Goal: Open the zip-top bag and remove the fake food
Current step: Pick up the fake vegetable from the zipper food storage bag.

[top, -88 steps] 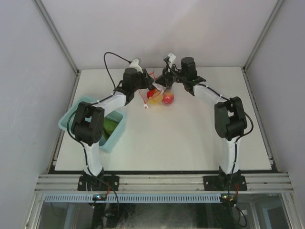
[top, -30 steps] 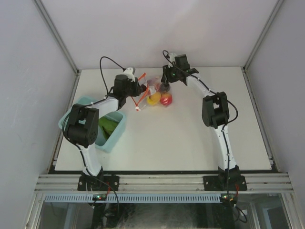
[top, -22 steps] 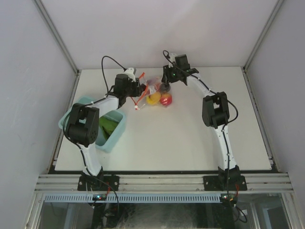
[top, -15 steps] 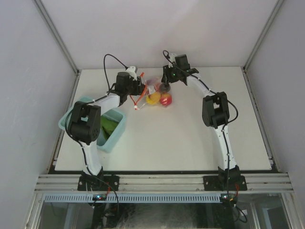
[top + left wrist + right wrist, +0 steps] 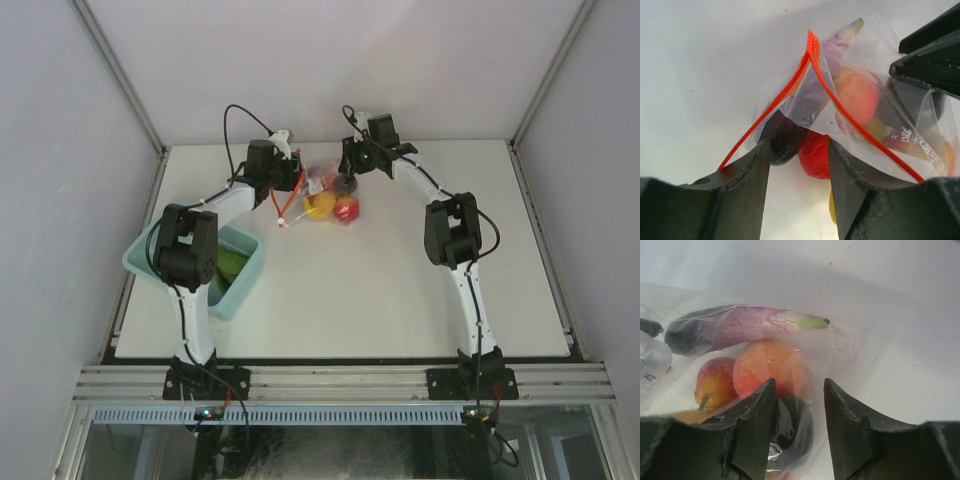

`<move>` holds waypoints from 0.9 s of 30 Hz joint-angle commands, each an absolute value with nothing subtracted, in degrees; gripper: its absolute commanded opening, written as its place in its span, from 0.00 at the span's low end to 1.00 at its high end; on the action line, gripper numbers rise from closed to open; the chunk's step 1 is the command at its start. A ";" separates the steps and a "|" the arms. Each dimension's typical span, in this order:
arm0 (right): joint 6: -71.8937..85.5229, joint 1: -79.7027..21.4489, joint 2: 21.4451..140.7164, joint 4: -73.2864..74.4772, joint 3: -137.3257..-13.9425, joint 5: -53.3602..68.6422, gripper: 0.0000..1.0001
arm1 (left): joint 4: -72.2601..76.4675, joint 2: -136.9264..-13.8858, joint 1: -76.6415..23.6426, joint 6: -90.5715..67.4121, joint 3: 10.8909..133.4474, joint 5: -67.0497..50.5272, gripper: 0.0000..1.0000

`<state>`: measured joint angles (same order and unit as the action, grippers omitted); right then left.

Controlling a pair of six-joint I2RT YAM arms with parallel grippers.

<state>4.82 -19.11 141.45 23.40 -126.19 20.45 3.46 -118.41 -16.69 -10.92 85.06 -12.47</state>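
Note:
The zip-top bag (image 5: 322, 183) lies at the back middle of the table, its red-orange zip strip (image 5: 790, 90) spread apart into an open mouth. Fake food shows through the plastic: a purple eggplant (image 5: 735, 327), a peach (image 5: 767, 367), an apple (image 5: 715, 382) and a dark piece (image 5: 795, 430). A yellow fruit (image 5: 320, 207) and a red apple (image 5: 347, 209) lie at the bag's near side. My left gripper (image 5: 796, 147) is open at the bag's mouth, a red piece (image 5: 815, 152) just ahead of it. My right gripper (image 5: 799, 385) is open, astride the bag's far end.
A light blue bin (image 5: 160, 232) with green pieces (image 5: 232, 265) stands at the left edge, beside my left arm. The zip strip's loose end with a white slider (image 5: 283, 222) trails toward me. White walls close the table behind and at both sides.
My left gripper has swung back and to the right toward the bag's mouth. The trailing zip strip shifted with it. The right arm has not moved over the last second.

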 commanded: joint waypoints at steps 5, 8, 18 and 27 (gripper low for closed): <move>4.81 -18.22 142.26 22.49 -128.53 23.25 0.43 | -5.27 -121.66 -16.26 -12.25 93.64 -8.34 0.60; 4.88 -18.27 142.38 22.36 -128.63 23.74 0.43 | -6.87 -122.05 -16.30 -13.27 94.42 -5.86 0.62; 4.18 -18.50 142.77 22.99 -129.31 24.89 0.45 | -9.15 -124.79 -16.42 -15.18 97.09 -16.50 0.45; 3.95 -17.86 138.29 18.57 -123.57 26.83 0.54 | -8.06 -121.64 -21.80 -12.62 93.32 -30.10 0.43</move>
